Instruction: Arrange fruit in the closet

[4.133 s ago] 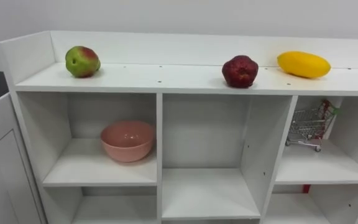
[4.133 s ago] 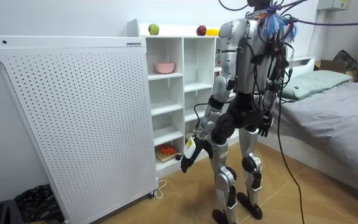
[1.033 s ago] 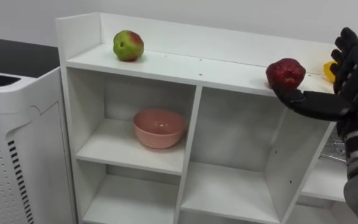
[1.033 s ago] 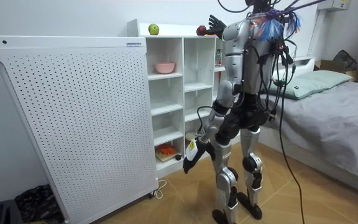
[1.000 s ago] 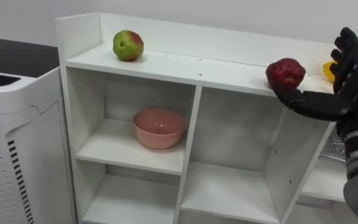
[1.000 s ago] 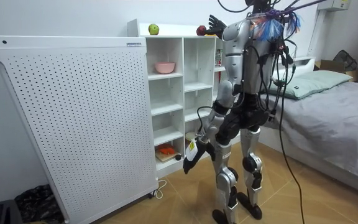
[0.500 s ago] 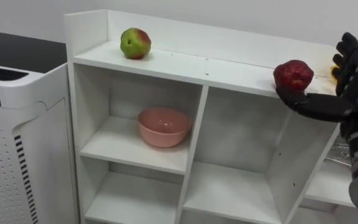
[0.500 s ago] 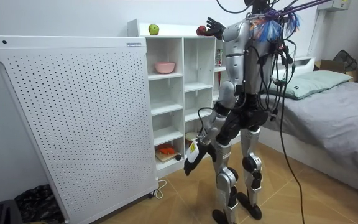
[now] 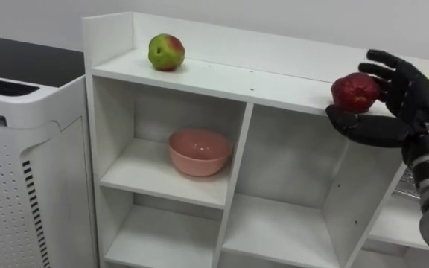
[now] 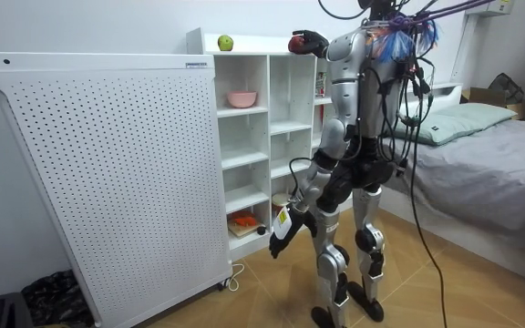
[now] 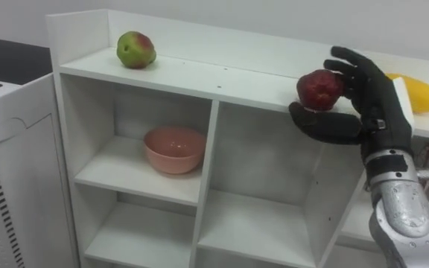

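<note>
On the top of the closet (image 9: 110, 45), left eye view: my right hand (image 9: 407, 104) is closing around the red apple (image 9: 354, 91), thumb beneath and fingers curled over its far side, at the front edge (whether it touches the board, I cannot tell). The green-red apple (image 9: 165, 52) sits well apart, near the top's left end. The pink bowl (image 9: 199, 151) rests in the upper-left compartment.

Room view: the robot stands upright before the closet, right arm up at the top. The left hand (image 10: 278, 230) hangs low beside the thigh; I cannot tell its grip state. A white perforated panel (image 10: 108, 182) stands at the room view's left, a bed (image 10: 490, 146) at its right.

Right eye view: a yellow fruit (image 11: 421, 93) lies on the top, right of the right hand and partly behind it.
</note>
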Robot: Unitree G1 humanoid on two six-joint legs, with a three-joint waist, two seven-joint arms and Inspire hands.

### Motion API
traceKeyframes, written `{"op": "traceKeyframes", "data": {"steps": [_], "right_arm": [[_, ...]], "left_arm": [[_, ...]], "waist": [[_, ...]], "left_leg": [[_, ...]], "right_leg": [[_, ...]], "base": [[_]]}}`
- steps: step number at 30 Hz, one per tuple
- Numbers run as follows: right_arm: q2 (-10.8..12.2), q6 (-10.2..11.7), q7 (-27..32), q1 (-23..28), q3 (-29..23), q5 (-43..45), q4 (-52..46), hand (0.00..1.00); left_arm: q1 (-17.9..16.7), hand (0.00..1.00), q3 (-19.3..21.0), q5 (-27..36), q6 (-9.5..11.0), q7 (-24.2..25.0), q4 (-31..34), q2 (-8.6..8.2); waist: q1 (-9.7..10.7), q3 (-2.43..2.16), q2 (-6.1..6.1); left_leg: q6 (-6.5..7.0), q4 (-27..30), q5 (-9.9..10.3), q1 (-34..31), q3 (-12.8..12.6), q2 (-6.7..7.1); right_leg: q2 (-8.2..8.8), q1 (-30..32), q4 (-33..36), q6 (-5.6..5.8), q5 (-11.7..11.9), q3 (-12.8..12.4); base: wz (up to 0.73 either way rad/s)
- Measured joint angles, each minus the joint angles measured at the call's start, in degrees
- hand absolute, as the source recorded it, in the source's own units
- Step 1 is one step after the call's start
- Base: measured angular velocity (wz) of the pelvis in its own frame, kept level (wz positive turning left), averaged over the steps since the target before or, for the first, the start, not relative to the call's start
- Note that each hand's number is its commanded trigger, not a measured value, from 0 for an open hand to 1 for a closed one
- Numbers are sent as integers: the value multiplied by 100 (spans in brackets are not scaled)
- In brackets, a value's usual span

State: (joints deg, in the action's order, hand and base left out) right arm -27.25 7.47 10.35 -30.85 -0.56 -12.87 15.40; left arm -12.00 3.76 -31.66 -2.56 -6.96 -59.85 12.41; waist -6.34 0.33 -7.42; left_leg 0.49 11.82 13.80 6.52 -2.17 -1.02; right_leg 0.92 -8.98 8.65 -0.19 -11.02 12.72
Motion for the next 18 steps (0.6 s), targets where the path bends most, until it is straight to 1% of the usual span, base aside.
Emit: {"op": "traceKeyframes", "data": {"steps": [5, 8, 10, 14, 18], "right_arm": [[-3, 0, -117, -69, 36, 61, 2, 100], [-22, 0, -116, -85, 47, 116, 2, 100], [-100, -2, -150, -92, 152, 123, 2, 100], [-138, -2, -180, -115, 174, 150, 2, 100], [-143, -4, -188, -139, 199, -53, -1, 100]], "left_arm": [[4, 0, -5, 1, -1, 0, 0, 0], [6, 0, -4, 2, -1, 0, -1, 0], [8, 0, -6, 2, -3, 0, 0, -2], [38, 0, -6, 2, -5, 0, 1, -3], [88, 0, -69, 57, -11, 0, 0, -6]], "waist": [[5, -5, -7], [6, -19, -27], [7, -26, -39], [4, -22, -45], [-8, -11, -59]], "left_leg": [[-2, 0, -2, 9, 12, 0], [-3, 0, -5, 5, 51, 0], [-3, -2, -5, 5, 68, -1], [-3, -6, -5, 9, 74, -3], [-3, -6, -5, -14, 31, -8]], "right_leg": [[-2, 0, -1, 0, 0, -3], [-1, 0, -1, 0, 0, 4], [-1, -3, -1, 0, 0, -2], [1, -6, -1, 0, 0, -10], [-4, 33, 3, 0, 0, -177]], "base": [[0], [5], [3], [0], [-6]]}}
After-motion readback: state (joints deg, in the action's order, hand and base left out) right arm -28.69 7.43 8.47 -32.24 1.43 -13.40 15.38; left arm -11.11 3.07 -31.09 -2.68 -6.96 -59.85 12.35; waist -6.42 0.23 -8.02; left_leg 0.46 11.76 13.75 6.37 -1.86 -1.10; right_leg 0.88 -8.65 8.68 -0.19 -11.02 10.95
